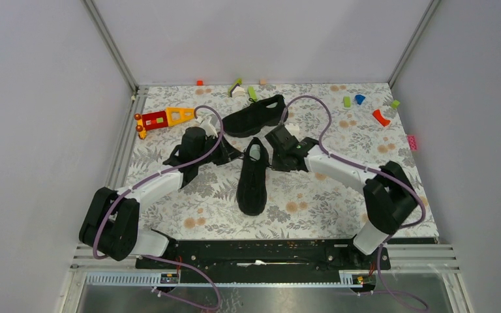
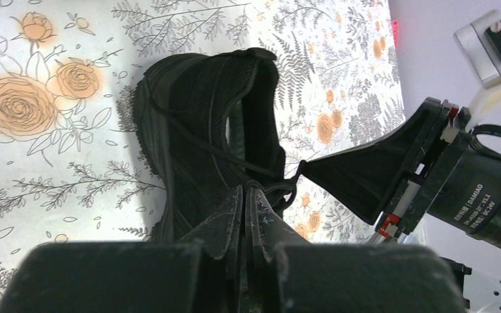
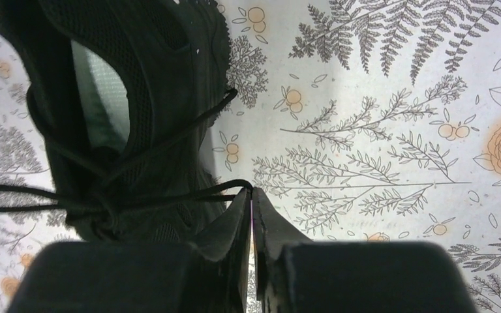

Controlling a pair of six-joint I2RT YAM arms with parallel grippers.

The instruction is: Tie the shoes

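Diffuse overhead light, top view evenly bright; shadows on the counter [image 1: 339, 195] short and soft. Wrist views: the floral print shows clearly, the black shoe [image 2: 202, 130] loses detail, and the near fingers [image 3: 231, 235] are blurred.

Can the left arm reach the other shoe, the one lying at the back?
Probably yes, but not yet. The back shoe lies close beyond the left gripper with nothing between them. That gripper is shut on a lace of the middle shoe, so it would need to let go first.
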